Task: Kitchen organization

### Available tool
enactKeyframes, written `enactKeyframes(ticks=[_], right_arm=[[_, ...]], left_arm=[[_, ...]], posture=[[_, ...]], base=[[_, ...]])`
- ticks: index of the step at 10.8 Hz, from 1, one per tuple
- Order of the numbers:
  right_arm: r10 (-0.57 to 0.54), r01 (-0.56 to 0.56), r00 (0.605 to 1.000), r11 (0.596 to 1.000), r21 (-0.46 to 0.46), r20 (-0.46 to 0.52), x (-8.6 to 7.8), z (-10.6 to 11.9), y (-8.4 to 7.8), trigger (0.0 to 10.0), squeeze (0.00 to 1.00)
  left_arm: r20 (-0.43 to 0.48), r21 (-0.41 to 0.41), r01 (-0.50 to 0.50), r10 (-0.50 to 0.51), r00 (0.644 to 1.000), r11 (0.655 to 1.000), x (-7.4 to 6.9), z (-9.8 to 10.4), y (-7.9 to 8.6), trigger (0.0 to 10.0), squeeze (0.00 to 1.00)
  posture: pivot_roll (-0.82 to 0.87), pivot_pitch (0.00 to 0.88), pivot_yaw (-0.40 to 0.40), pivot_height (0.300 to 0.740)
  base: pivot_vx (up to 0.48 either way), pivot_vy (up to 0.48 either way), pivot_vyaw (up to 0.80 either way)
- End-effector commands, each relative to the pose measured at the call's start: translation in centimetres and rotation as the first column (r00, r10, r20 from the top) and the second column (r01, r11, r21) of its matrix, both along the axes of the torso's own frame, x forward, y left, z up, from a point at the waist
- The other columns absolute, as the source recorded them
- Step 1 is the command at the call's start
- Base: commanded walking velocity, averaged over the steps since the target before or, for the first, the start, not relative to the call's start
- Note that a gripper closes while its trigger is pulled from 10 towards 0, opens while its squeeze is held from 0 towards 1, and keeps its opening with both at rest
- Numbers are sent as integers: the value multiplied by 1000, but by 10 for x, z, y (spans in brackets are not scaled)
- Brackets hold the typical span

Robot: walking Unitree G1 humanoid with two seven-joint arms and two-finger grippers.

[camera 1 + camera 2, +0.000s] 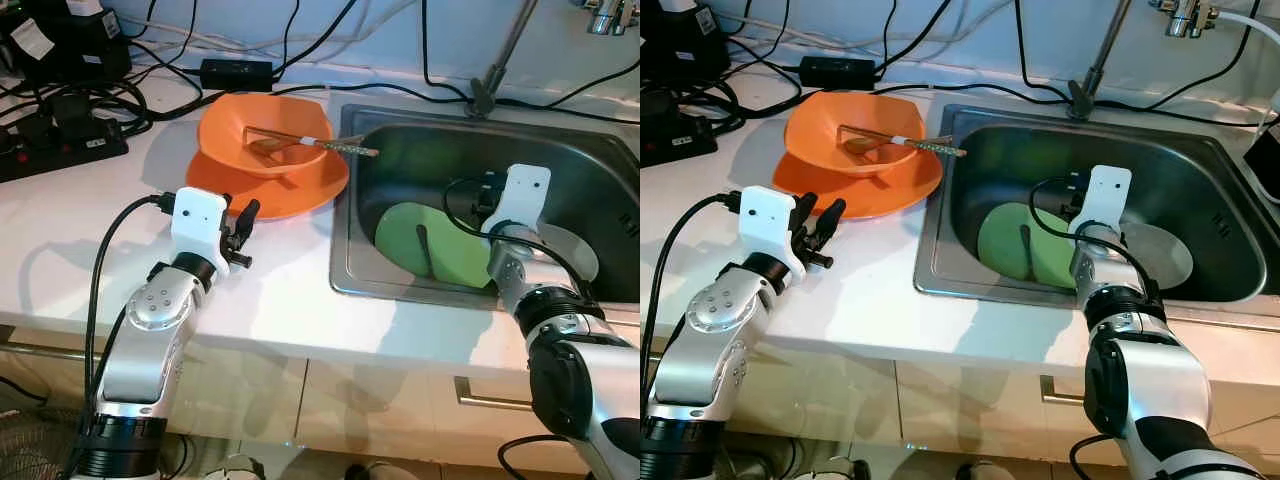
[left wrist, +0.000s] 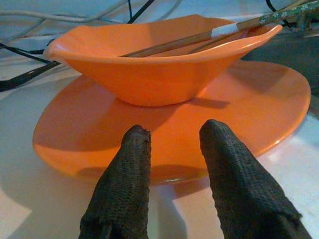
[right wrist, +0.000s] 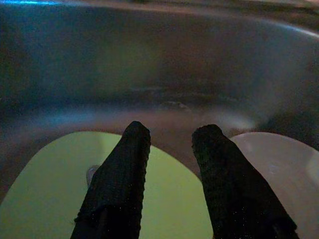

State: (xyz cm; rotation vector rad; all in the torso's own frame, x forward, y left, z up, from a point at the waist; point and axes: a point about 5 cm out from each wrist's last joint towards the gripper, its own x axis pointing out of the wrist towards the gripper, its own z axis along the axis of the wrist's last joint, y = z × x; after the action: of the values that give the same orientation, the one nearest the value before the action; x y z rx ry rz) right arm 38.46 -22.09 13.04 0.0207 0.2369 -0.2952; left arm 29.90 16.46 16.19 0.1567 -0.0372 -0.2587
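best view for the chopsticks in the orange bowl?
Left eye view: the chopsticks lie whole across the orange bowl, handle ends over the sink. Right eye view matches. Left wrist view crops the handle ends.

We are in a home kitchen: a steel sink [image 1: 470, 290] is set into a white worktop [image 1: 60, 250] with a tap [image 1: 610, 15] above, cupboard fronts [image 1: 420, 400] below, and an orange bowl [image 1: 265, 135] near the worktop's back edge

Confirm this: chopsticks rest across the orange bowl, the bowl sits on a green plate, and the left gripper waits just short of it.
Wrong on one point: the plate under the orange bowl is orange, as the left wrist view shows. The chopsticks and left gripper are as stated.
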Motion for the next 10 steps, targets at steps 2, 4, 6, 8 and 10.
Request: enactKeyframes(ticks=[2, 4, 6, 8, 10], right_arm=[[-25, 25, 998, 1000, -1, 64, 1, 7, 0, 10000, 0], [-22, 25, 996, 999, -25, 92, -1, 4, 5, 10000, 0], [-18, 21, 994, 999, -29, 103, -3, 0, 9, 10000, 0], [-12, 15, 993, 999, -32, 118, -4, 0, 12, 10000, 0], [-23, 26, 994, 999, -23, 111, -7, -6, 12, 10000, 0]], left_arm=[[-45, 12, 14, -13, 999, 1000, 5, -10, -4, 10000, 0], [-22, 15, -1, 1, 1000, 1000, 11, -6, 0, 10000, 0], [-21, 14, -6, 6, 1000, 1000, 11, -8, 1, 10000, 0], [-16, 13, -5, 5, 1000, 1000, 11, -8, -1, 10000, 0], [-22, 33, 10, -9, 1000, 999, 7, -12, -1, 10000, 0]], posture=[[51, 33, -89, 740], [65, 0, -98, 740], [60, 0, -102, 740], [60, 0, -101, 740], [60, 0, -104, 740]], base=[[0, 0, 0], [0, 0, 0], [0, 0, 0], [0, 0, 0], [0, 0, 0]])
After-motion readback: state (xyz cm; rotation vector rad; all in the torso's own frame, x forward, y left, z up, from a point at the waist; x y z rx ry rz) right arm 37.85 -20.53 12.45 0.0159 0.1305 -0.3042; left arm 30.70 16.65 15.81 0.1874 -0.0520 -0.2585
